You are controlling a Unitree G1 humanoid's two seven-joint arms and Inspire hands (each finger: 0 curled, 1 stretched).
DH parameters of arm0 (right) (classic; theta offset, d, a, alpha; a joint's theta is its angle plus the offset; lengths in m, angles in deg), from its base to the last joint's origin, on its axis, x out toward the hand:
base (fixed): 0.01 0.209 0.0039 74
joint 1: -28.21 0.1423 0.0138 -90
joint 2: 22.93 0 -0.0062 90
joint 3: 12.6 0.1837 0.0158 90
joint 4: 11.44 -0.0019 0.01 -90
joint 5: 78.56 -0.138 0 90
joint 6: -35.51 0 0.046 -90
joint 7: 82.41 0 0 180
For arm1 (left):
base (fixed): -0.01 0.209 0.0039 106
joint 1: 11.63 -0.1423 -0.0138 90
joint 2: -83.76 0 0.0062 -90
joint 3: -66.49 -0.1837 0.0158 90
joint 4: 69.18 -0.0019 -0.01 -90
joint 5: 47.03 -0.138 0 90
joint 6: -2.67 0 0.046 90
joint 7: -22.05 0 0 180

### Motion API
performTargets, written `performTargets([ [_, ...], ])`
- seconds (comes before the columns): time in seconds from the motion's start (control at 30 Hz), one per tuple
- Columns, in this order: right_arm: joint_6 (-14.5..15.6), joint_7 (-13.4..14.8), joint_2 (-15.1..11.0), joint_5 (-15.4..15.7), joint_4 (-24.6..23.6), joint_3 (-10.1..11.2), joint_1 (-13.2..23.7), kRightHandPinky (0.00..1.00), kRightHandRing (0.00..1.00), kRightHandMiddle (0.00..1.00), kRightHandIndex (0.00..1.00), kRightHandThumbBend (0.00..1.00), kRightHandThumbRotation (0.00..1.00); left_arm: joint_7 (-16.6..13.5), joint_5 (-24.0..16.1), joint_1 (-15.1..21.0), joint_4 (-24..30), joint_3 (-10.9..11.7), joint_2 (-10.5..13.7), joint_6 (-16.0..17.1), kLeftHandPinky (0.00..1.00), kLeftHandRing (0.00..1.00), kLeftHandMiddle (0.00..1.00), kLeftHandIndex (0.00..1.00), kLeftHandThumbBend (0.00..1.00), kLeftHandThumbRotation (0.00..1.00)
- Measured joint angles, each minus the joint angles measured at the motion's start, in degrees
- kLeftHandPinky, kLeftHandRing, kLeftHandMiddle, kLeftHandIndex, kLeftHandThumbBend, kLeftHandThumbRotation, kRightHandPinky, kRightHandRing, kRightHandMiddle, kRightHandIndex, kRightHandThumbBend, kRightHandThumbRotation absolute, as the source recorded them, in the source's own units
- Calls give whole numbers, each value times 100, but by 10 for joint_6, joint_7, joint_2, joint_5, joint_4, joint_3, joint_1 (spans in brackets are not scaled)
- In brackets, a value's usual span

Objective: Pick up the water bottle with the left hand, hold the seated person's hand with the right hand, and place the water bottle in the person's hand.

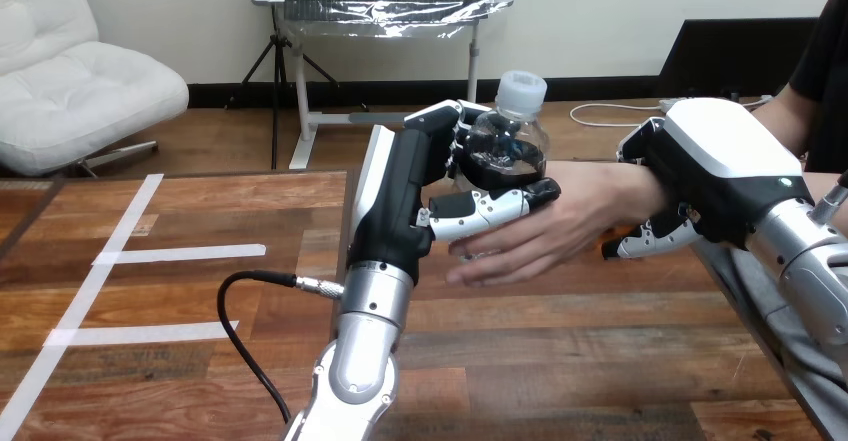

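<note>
The left arm comes up from the bottom edge just left of centre, its smooth silver forearm nearly upright. The left hand [400,201] sits at the centre of the frame, black with glossy white shells, turned so that its back faces left. Its fingers are curled round the far side of the water bottle [510,141], and its thumb [495,209] lies across the near side, pointing right: the hand is closed on the bottle.

The bottle stands upright just right of the frame's centre, in the upper half. It is clear, ribbed plastic with a rounded shoulder and a white ridged cap [522,91]. No writing on it can be made out.

The person's hand [560,226] reaches in from the right, above the desk [550,361], with its fingers straight and pointing left, right by the bottle's lower part. The thumb and that hand hide the base, so I cannot tell whether the bottle rests on the palm.

The right arm enters at the lower right edge. The right hand [720,176] lies over the person's wrist [622,186], its broad white shell uppermost and its fingers [650,236] curled in beneath, clasping the wrist.

The desk is made of dark, grainy wooden planks. Strips of white tape [180,254] cross it at the left. A black cable [240,331] with a metal plug runs into the left forearm.
</note>
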Motion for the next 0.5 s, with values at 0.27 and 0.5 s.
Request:
performTargets([
  [0.27, -1, 0, 0, 3, -1, 0, -3, 11, 17, 25, 28, 77, 0, -10, 8, 2, -15, -9, -1, 0, 38, 40, 42, 49, 59, 0],
  [0.5, -1, -3, 0, 6, -2, 0, -8, 11, 17, 25, 28, 76, 0, -16, 15, 5, -29, -20, -2, 0, 41, 41, 43, 50, 59, 0],
])
